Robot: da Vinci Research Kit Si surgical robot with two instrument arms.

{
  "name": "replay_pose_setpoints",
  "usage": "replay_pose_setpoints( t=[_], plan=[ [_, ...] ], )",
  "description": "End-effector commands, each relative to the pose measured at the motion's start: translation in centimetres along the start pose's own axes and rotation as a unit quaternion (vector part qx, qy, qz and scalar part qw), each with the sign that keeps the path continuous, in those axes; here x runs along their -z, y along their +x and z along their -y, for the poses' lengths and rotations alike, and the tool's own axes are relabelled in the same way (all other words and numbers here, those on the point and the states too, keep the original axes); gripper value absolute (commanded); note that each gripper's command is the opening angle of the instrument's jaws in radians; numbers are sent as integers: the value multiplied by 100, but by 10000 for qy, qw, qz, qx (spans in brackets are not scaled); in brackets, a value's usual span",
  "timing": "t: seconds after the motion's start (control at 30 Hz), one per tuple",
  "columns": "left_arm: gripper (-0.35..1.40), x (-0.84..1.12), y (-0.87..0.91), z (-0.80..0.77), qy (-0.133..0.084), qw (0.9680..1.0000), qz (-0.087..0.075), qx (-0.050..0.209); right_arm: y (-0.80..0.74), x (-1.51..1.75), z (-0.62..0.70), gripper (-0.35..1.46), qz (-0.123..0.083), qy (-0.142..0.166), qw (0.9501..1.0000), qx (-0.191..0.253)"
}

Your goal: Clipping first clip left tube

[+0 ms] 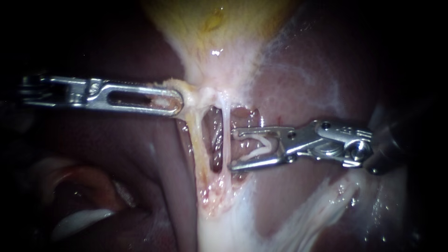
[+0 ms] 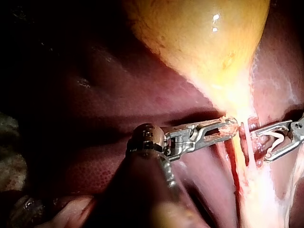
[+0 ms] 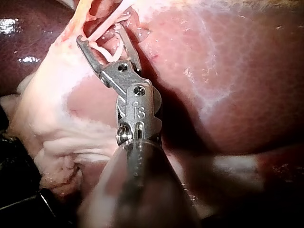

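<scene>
While L instrument (image 1: 175, 101) clamps tissue (image 1: 192, 94), R instrument (image 1: 232, 149), jaws wide w/ clip (image 1: 261, 147) seated between, sits beside right tube (image 1: 226, 121); left tube (image 1: 195, 135), upright, lies just beyond, crosswise to jaws.

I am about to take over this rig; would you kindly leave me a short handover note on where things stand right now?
The left instrument has its jaws shut on tissue at the neck of the gallbladder.
The right instrument has its jaws wide apart with an open white clip seated between them; the tips are beside the right tube.
The left tube is bare and carries no clip.
Done: the clip is loaded and near the tubes.
Left: pass the jaws around the left tube, close, release.
</scene>
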Motion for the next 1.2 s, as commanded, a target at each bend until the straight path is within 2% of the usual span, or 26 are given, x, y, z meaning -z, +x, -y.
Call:
replay_pose_setpoints(
  t=[0.03, 0.23, 0.33, 0.83, 1.2],
  plan=[
    [-35, 0, 0, 0, 4, 10000, -2, 0, 2, 0, 3, 50, 1, 13, 10000, -14],
    [-35, 0, 0, 0, 5, 10000, -2, 1, 8, -3, 16, 50, 11, 115, 9999, -22],
    [-35, 0, 0, 0, 4, 10000, -2, 1, 10, -8, 19, 50, 13, 139, 9999, -24],
    [-35, 0, 0, 1, 2, 10000, 0, 2, 11, -31, 15, 50, 20, 177, 9998, -47],
    [-35, -1, 0, 3, -2, 10000, 3, 4, -4, -57, 11, 50, 37, 146, 9999, -44]
  ],
)
